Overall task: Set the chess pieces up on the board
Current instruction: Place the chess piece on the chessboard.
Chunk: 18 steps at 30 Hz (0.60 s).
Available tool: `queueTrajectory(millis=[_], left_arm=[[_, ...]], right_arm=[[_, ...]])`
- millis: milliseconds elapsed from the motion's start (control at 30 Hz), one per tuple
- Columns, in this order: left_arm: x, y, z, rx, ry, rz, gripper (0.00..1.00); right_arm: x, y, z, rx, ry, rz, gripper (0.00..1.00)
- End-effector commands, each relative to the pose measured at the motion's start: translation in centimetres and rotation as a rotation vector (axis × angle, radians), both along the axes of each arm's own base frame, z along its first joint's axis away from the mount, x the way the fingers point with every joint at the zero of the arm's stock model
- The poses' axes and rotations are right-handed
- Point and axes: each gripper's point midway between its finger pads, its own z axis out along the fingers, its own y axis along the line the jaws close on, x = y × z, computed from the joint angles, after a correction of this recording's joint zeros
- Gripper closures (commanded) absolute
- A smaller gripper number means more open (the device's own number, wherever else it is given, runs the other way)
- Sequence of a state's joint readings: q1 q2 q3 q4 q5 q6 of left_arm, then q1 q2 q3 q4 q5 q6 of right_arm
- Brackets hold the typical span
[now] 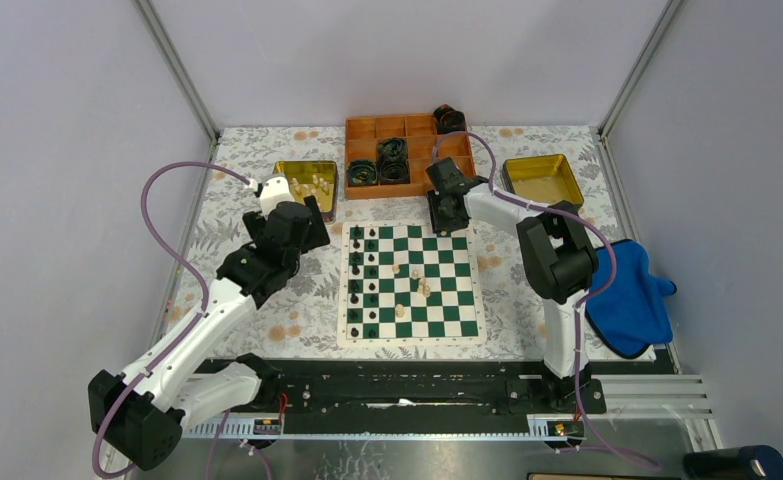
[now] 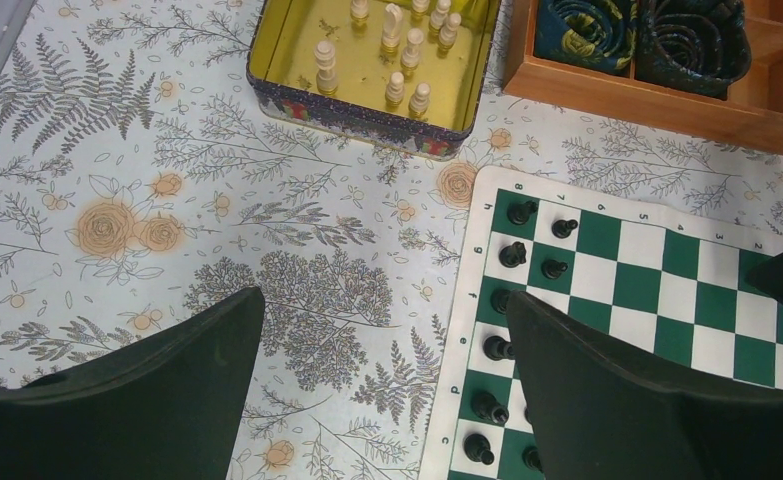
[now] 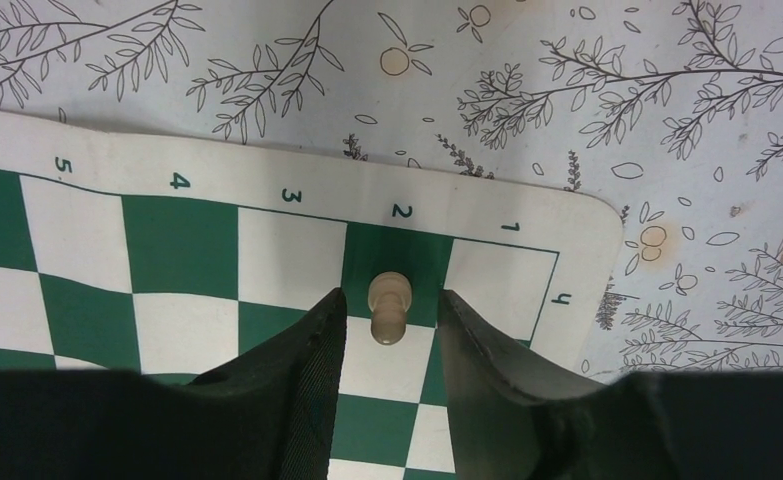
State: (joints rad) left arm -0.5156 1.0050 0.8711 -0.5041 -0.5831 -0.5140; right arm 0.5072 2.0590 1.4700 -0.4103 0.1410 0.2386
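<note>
- The right gripper (image 1: pixel 449 214) is seen at the board's far right corner. Its fingers (image 3: pixel 312 350) are set narrowly apart, with a slim gap on each side of a cream pawn (image 3: pixel 388 308) — nothing is gripped.
- The pawn is placed on the board (image 1: pixel 413 340) by the border numeral 2, apparently over the line between a green and a white square. Whether it is quite upright cannot be told.
- The left gripper (image 2: pixel 385 300) is held wide and empty above the cloth (image 2: pixel 117 150), beside 2 rows of black pieces (image 2: pixel 512 255).
- More cream pieces (image 2: pixel 397 50) are kept in the yellow-lined tin (image 2: pixel 287 70), and loose cream pieces (image 1: pixel 419 285) are scattered mid-board.
- Risk: the pawn could be clipped and toppled if the right fingers are lifted off crooked — the gaps are slim.
- Risk: the loose mid-board pieces could be swept over by a low pass of either arm.
</note>
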Motion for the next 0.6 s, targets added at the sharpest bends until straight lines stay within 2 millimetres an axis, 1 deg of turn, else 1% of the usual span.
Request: queueTrajectory(millis=[0,133,267,333,433,567], left_arm=[[0.3,-0.4,1.1,-0.036,-0.037,0.002,0.01],[0.2,-0.5,1.0,-0.053,-0.04,0.005,0.01],[0.2,-0.7,0.7,-0.07,-0.037,0.01,0.01],[0.2,-0.8,0.5,-0.081,-0.037,0.013,0.01],[0.2,-1.0,0.2,-0.097,-0.036,0.013,0.01],[0.2,-1.1,-0.1,-0.113,-0.035,0.021,0.01]], right_arm=[[1.6,-0.3,4.5,0.006,-0.103,0.0,0.54],[0.8,-0.4,6.7,0.019,-0.135,0.011,0.53],[-1.0,0.2,8.2,0.021,-0.152,0.053,0.49],[-2.5,1.1,8.7,0.023,-0.152,0.102,0.47],[-5.2,3.0,9.1,0.04,-0.141,0.192,0.41],[-9.0,5.5,8.6,0.085,-0.088,0.304,0.37]])
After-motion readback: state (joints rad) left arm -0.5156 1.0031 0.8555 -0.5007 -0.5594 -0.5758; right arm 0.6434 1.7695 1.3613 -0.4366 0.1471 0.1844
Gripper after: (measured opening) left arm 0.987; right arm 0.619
